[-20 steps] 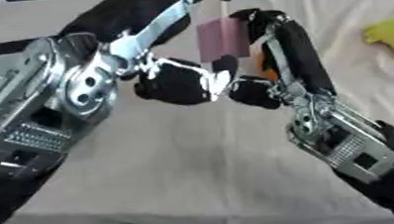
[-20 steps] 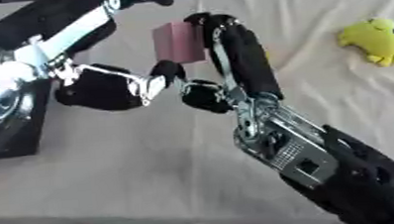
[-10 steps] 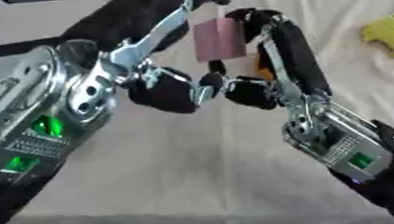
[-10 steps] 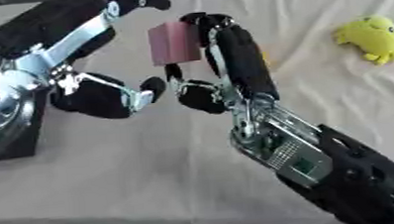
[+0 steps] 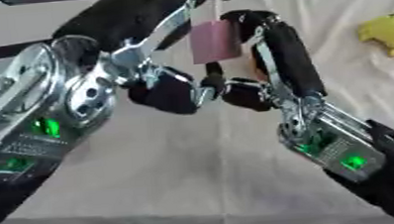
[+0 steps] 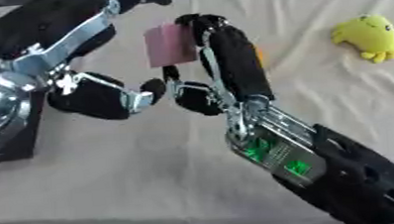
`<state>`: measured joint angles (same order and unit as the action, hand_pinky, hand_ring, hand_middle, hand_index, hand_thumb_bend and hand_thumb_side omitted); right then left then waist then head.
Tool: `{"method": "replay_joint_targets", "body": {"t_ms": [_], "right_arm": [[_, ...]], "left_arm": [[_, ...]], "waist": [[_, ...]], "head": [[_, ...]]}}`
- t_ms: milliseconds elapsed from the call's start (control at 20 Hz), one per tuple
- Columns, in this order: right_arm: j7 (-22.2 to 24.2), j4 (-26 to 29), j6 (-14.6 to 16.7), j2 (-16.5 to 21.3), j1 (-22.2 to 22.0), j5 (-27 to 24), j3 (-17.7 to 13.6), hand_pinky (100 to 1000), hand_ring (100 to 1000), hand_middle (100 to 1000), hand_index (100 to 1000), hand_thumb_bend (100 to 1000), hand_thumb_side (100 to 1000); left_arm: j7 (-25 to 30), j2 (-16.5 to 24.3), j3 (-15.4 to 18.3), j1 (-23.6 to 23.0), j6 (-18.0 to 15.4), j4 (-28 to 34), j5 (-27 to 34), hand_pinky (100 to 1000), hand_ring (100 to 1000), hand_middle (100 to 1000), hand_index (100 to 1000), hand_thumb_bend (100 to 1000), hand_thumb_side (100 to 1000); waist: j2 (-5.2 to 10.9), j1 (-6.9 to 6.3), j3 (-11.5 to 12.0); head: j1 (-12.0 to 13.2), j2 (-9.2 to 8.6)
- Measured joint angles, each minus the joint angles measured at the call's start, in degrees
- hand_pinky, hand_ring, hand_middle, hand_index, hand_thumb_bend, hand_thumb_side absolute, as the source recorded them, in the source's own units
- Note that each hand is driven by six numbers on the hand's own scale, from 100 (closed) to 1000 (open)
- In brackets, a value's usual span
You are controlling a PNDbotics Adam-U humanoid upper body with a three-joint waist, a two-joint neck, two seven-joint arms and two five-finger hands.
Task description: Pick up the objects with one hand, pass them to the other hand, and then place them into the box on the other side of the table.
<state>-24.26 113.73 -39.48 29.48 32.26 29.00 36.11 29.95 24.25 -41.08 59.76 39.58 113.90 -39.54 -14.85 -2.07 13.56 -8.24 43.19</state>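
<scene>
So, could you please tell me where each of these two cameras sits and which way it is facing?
Left eye view: in the robot's head, looking down at the cloth-covered table; both forearms meet mid-frame, the right robot hand beside a pink block.
Right eye view: the same head, set slightly to the right, also facing down; the left robot hand shows left of the block, and a dark box edge at left.
Both share the arms, the block and the yellow plush toy.

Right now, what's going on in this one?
Both arms meet above the cloth-covered table, mid hand-over. The right hand is curled on a pink block held up in the air, and the left hand sits just to the left of it, wide open. A yellow plush toy lies on the cloth at the right.
</scene>
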Motion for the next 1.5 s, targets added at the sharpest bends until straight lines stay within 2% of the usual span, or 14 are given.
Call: {"method": "replay_joint_targets", "body": {"t_ms": [350, 850, 1100, 1500], "right_arm": [[-0.28, 0.0, 0.27, -0.01, 0.0, 0.19, 0.35, 289, 613, 528, 616, 100, 100], [-1.14, 0.0, 1.03, -0.01, 0.0, 0.76, 0.69, 291, 612, 531, 618, 100, 100], [-1.31, 0.0, 1.2, -0.03, 0.03, 1.13, 1.06, 291, 612, 531, 618, 100, 100], [-1.45, 0.0, 1.33, -0.18, 0.18, 1.79, 1.4, 288, 610, 531, 618, 100, 100]], "left_arm": [[0.75, 0.03, 0.3, -0.43, -0.75, 0.0, -2.45, 985, 1000, 865, 891, 297, 230], [3.37, 0.07, 0.99, -0.71, -3.37, -0.81, -7.54, 995, 1000, 865, 880, 363, 254], [4.38, 0.04, 0.31, -0.34, -4.38, -1.83, -9.21, 997, 1000, 865, 880, 358, 294], [4.78, -0.57, -0.22, 0.31, -4.77, -3.29, -10.27, 998, 1000, 865, 881, 364, 284]], "waist": [[0.0, 0.05, 0.15], [0.0, -0.07, 0.18], [0.0, -0.14, 0.18], [0.0, -0.16, 0.18]], "head": [[0.03, 0.0], [0.04, 0.0], [0.04, 0.0], [0.07, 0.0]]}}
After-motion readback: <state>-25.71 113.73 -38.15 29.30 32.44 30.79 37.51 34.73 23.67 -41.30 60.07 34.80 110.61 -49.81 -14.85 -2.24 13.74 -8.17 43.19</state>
